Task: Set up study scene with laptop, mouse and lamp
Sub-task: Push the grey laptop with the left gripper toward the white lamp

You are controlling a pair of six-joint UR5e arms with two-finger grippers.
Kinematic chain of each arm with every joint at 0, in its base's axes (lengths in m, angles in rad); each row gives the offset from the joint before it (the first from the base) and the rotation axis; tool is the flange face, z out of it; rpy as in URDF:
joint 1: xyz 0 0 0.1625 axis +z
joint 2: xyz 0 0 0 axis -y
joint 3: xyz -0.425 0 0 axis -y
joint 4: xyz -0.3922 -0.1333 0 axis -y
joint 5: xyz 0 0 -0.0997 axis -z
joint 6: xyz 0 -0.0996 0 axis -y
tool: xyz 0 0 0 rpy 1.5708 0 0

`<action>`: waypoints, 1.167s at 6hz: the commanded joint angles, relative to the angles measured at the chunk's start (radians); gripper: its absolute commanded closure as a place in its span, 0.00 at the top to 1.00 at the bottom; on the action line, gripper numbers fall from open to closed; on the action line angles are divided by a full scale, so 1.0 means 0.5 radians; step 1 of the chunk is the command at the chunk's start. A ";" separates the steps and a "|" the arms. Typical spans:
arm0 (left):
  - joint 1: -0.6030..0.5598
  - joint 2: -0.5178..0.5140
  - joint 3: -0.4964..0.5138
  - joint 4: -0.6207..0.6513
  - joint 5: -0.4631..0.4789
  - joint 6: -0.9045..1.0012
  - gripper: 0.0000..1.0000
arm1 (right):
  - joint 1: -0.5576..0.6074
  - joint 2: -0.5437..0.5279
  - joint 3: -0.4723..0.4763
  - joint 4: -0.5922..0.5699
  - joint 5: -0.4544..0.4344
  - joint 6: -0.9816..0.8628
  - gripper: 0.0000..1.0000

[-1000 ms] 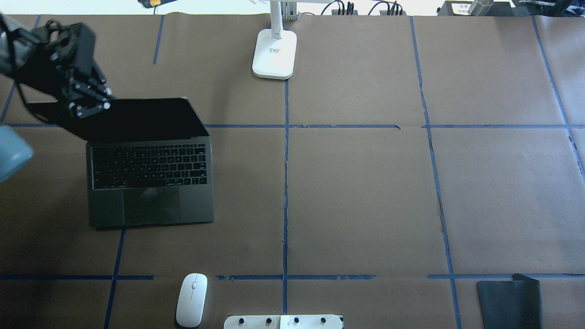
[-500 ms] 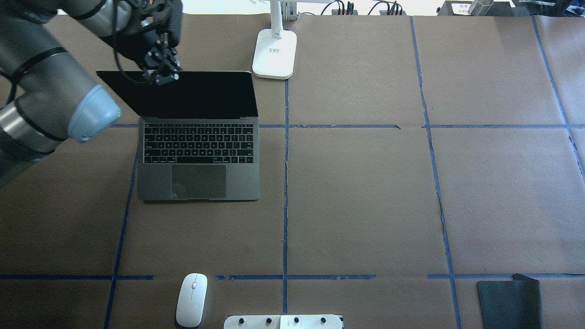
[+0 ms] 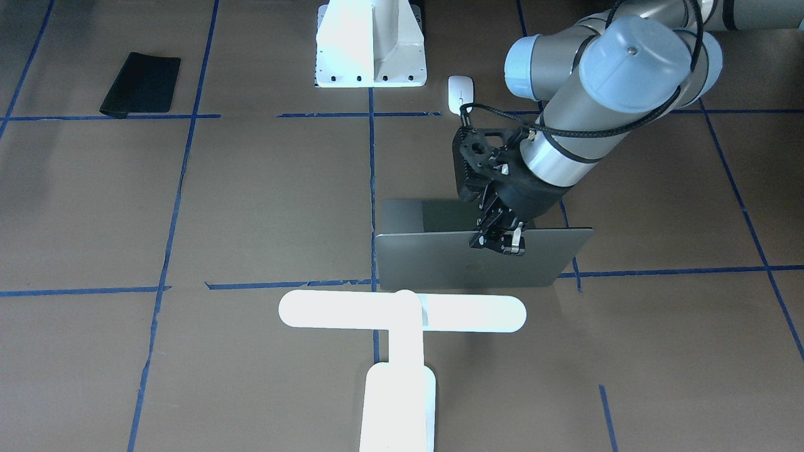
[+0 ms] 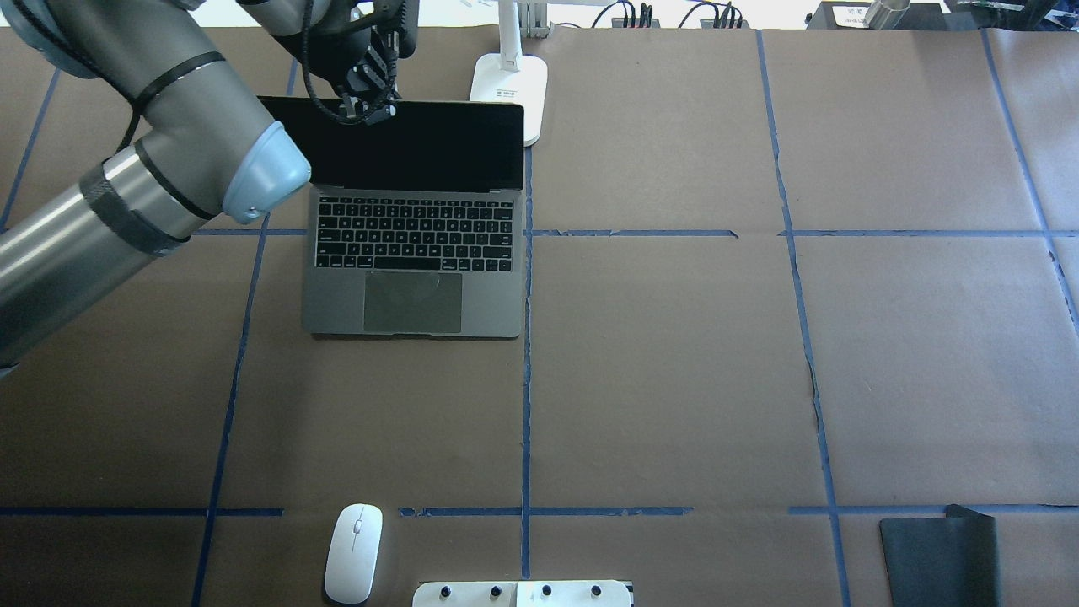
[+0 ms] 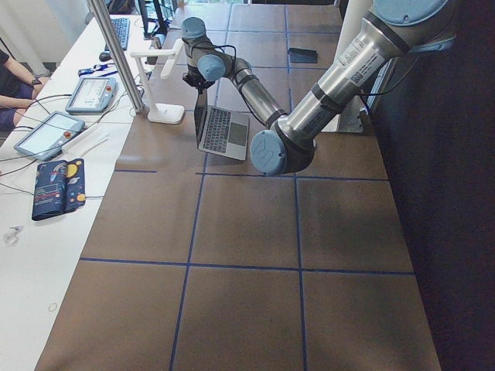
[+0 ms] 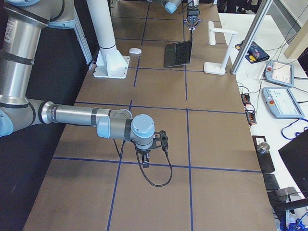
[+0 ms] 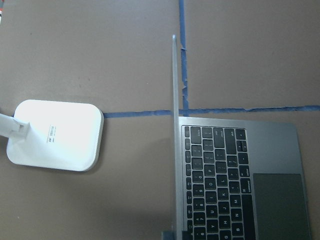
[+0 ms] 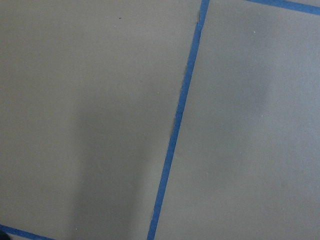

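Observation:
The grey laptop (image 4: 413, 253) stands open on the brown table, left of centre, its screen upright. My left gripper (image 4: 368, 110) is shut on the top edge of the lid; from the front it (image 3: 499, 245) pinches the lid (image 3: 440, 267). The white lamp's base (image 4: 506, 84) sits just behind the laptop's right corner, and its bar head (image 3: 339, 312) hangs behind the lid. The white mouse (image 4: 354, 552) lies near the front edge. My right gripper (image 6: 144, 161) hangs low over bare table far to the right; I cannot tell whether it is open.
A black mouse pad (image 4: 940, 561) lies at the front right corner. The white arm pedestal (image 3: 370, 44) stands at the robot's edge, next to the mouse (image 3: 460, 94). Blue tape lines divide the table. The lamp base (image 7: 55, 135) is close to the laptop's lid edge (image 7: 174, 135).
My left gripper has slid the open laptop to the right and farther back, straightening it; its back right corner is now nearer the lamp base. The mouse and mouse pad have not moved.

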 commanded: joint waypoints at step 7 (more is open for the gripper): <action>0.003 0.149 -0.250 -0.041 0.060 -0.032 0.49 | 0.000 0.000 0.000 -0.002 0.000 -0.001 1.00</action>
